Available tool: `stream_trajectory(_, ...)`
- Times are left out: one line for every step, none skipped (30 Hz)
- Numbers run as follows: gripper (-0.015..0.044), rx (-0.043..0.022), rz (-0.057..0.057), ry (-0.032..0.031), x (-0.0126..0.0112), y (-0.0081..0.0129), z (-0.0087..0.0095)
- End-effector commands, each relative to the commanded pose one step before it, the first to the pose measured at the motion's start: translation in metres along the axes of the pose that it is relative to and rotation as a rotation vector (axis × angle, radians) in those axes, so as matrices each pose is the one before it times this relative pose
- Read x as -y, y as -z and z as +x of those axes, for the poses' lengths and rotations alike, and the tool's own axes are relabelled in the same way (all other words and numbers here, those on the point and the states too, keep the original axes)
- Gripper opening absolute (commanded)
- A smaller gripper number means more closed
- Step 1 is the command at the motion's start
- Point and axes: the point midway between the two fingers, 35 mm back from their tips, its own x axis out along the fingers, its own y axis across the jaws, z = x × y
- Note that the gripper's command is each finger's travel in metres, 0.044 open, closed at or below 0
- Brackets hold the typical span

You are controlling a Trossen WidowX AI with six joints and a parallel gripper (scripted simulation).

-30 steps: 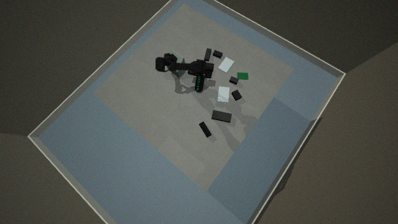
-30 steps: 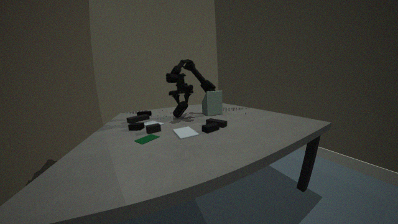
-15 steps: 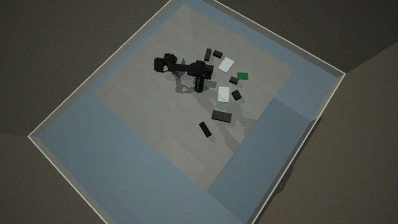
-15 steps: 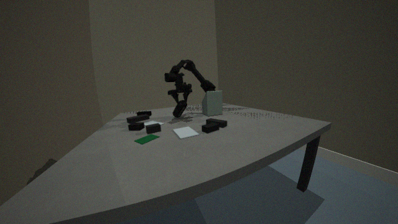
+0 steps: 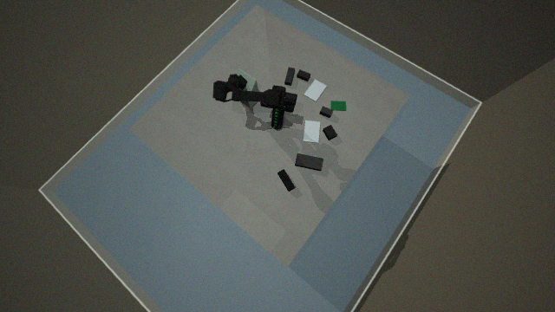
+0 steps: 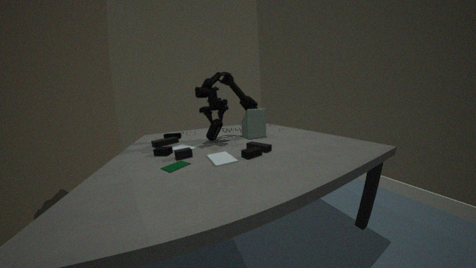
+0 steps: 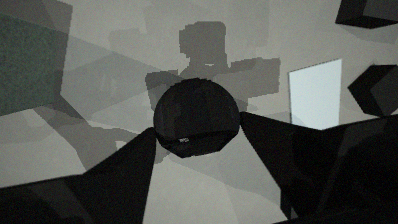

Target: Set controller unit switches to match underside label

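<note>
1. Currently the gripper (image 6: 216, 118) hangs low over the bench (image 6: 305, 156), pointing steeply down, with its jaws set fairly wide and closed on the dark grey controller unit (image 6: 213, 131).
2. Seen from the exterior view, the unit is tilted, not flat on its base: its upper end is between the fingers and its lower end reaches down close to the bench. I cannot tell whether that end touches the surface.
3. From the top view, the controller unit (image 5: 277, 118) sticks out from under the gripper (image 5: 281, 107) as a narrow dark bar, and a row of green switch ends shows along it. The single switch positions are too small to read.
4. From the wrist view, the unit (image 7: 195, 117) appears end-on as a dark rounded mass between the two dark fingers. A small pale mark shows low on it, too small to read.
5. Just in front of the arm's base stands a pale green block (image 6: 254, 123).
6. Beside the unit lie two white cards (image 5: 315, 89) (image 5: 311, 131), a green card (image 5: 338, 106) and several dark modules, the largest (image 5: 309, 161) well apart from the gripper.
</note>
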Motion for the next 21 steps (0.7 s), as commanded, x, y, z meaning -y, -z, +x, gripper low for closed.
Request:
stream_trajectory(0.0336,0.00279,0.0072,0.00554,0.00083,0.00769,-0.00331)
stream_trajectory(0.0336,0.00198,0.0,0.0,0.0,0.00077,-0.00038)
stream_trajectory(0.0336,0.00201,0.0,0.0,0.0,0.00077,-0.00038)
stream_trajectory(0.0336,0.00204,0.0,0.0,0.0,0.00078,-0.00037)
stream_trajectory(0.0336,0.00206,0.0,0.0,0.0,0.00078,-0.00037)
stream_trajectory(0.0336,0.00206,0.0,0.0,0.0,0.00078,-0.00037)
stream_trajectory(0.0336,0.00206,0.0,0.0,0.0,0.00078,-0.00037)
stream_trajectory(0.0336,0.00207,0.0,0.0,0.0,0.00078,-0.00037)
stream_trajectory(0.0336,0.00208,0.0,0.0,0.0,0.00079,-0.00036)
stream_trajectory(0.0336,0.00209,0.0,0.0,0.0,0.00079,-0.00036)
stream_trajectory(0.0336,0.00211,0.0,0.0,0.0,0.00079,-0.00036)
stream_trajectory(0.0336,0.00212,0.0,0.0,0.0,0.00079,-0.00036)
stream_trajectory(0.0336,0.00213,0.0,0.0,0.0,0.00079,-0.00036)
stream_trajectory(0.0336,0.00214,0.0,0.0,0.0,0.00079,-0.00036)
stream_trajectory(0.0336,0.00214,0.0,0.0,0.0,0.0008,-0.00036)
stream_trajectory(0.0336,0.00214,0.0,0.0,0.0,0.0008,-0.00035)
stream_trajectory(0.0336,0.00214,0.0,0.0,0.0,0.0008,-0.00035)
stream_trajectory(0.0336,0.00213,0.0,0.0,0.0,0.0008,-0.00035)
stream_trajectory(0.0336,0.00213,0.0,0.0,0.0,0.0008,-0.00035)
stream_trajectory(0.0336,0.00213,0.0,0.0,0.0,0.0008,-0.00035)
stream_trajectory(0.0336,0.00214,0.0,0.0,0.0,0.0008,-0.00035)
